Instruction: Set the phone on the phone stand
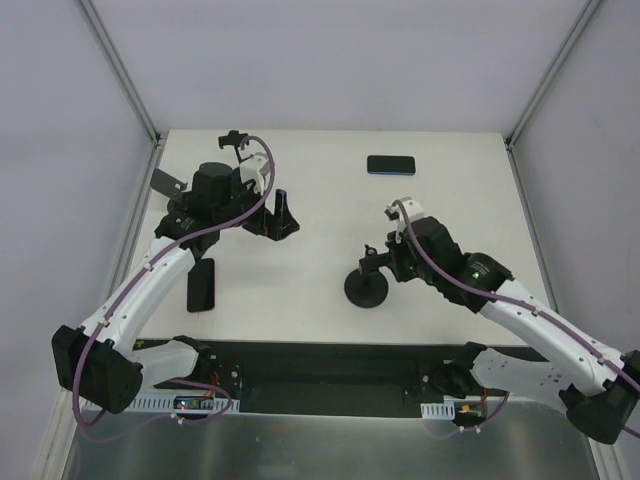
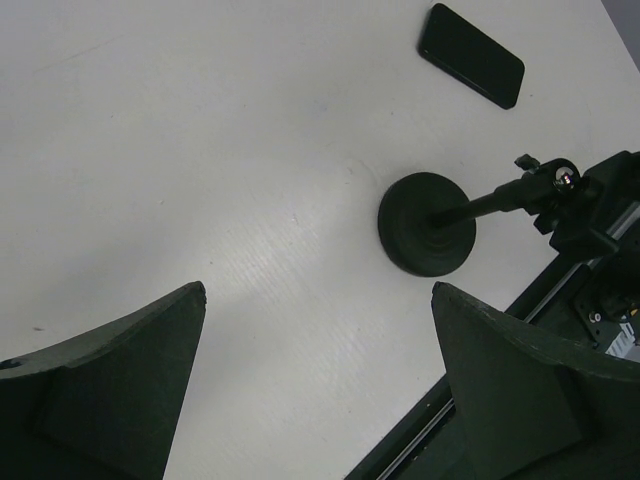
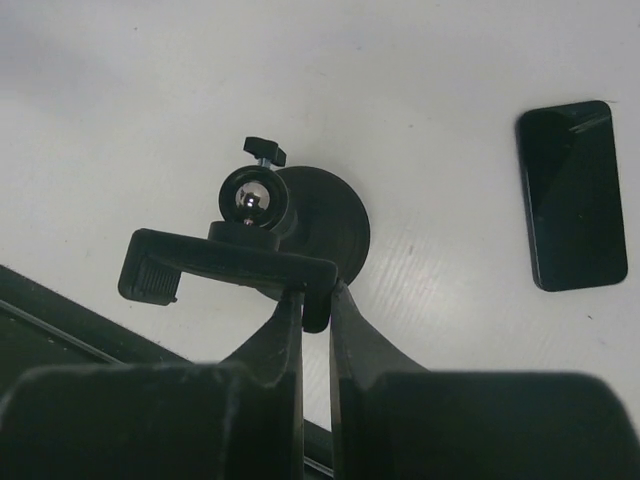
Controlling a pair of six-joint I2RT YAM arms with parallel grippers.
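The phone (image 1: 390, 165) lay flat on the counter (image 1: 330, 200), well apart from the phone stand (image 1: 367, 283), on its far side. It was not touched by anything. The right pincer (image 3: 315, 300) was almost shut, and the stand's black holder bar (image 3: 230, 262) was pinched between its fingers. The left pincer (image 2: 318, 300) was held wide open with nothing in it, off to the left of the stand. It was judged that the stand was being moved and that the phone was not yet picked up. For the next move, the open pincer would need to be brought over the phone, lowered around its long sides, and shut gently, since a flat phone is hard to lift.
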